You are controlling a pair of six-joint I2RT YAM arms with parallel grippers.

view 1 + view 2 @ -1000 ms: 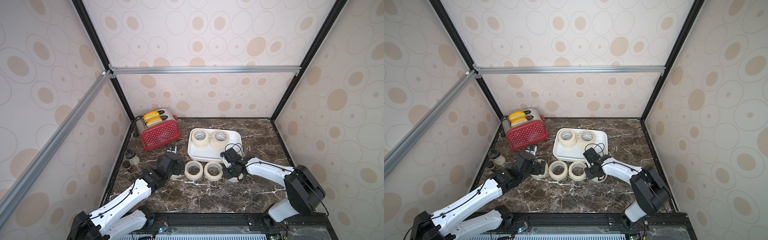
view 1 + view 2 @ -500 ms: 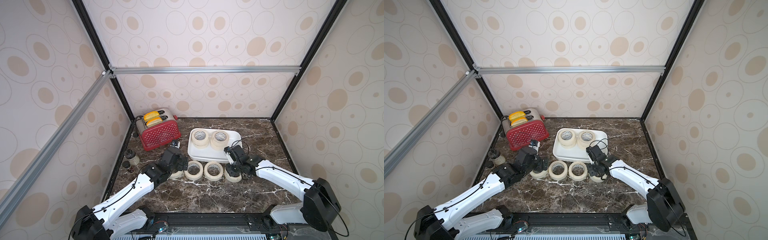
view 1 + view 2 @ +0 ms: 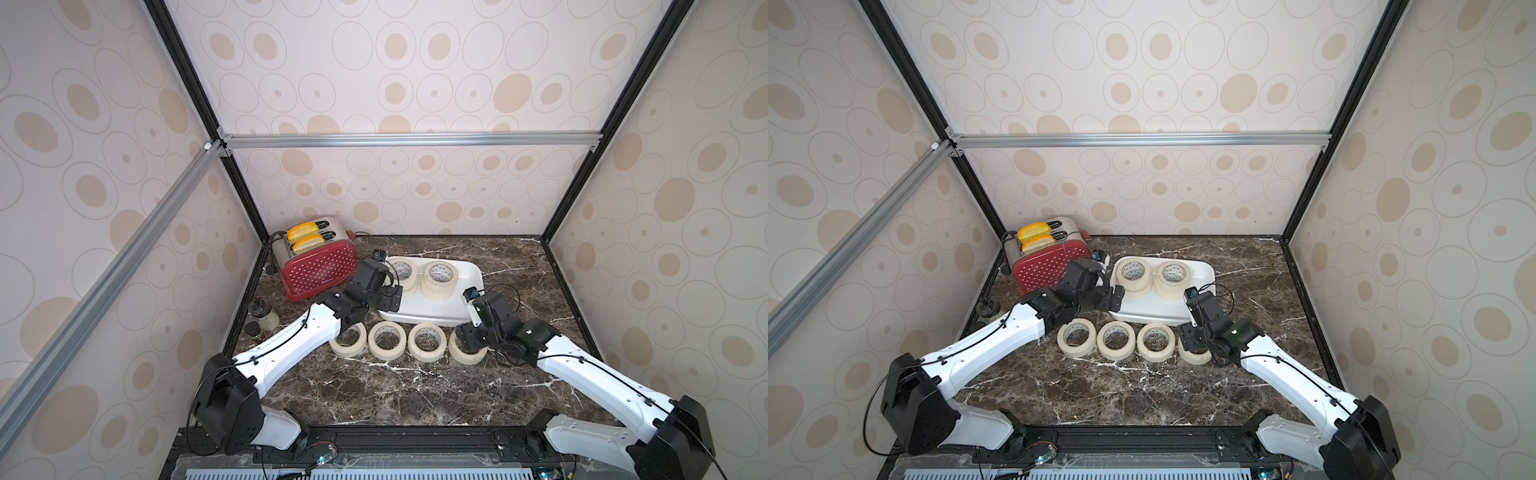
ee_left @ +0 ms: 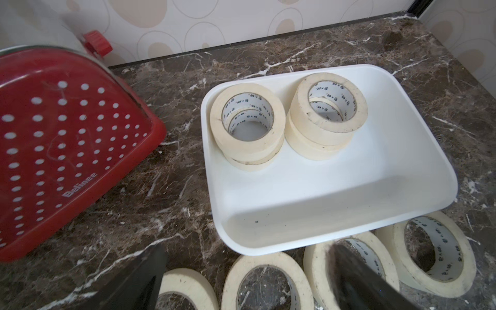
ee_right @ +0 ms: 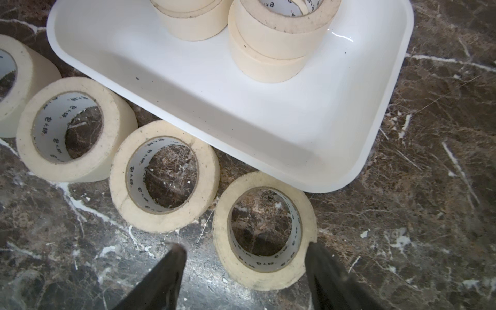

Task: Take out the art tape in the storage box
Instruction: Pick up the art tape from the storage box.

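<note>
On the dark marble table (image 3: pixel 415 395), just in front of the white storage box (image 3: pixel 455 301), four rolls of art tape lie flat in a row. The end roll (image 5: pixel 264 232) nearest the right arm sits below the right gripper (image 5: pixel 243 247). Both fingertips stand clear above it. Four more rolls are inside the box at its far end, as a left stack (image 4: pixel 248 123) on the side of the red toaster (image 3: pixel 320 272) and a right stack (image 4: pixel 326 112) just beside it. The left gripper (image 4: pixel 248 247) hangs over the box's near rim, with both stacks ahead of its fingers and apart from them. In both top views the right gripper covers part of the end roll, and the left arm covers part of the roll at the row's other end. In the left wrist view the fingers are blurred and cut off. Both pairs of jaws stand wide apart, and neither grips anything.
</note>
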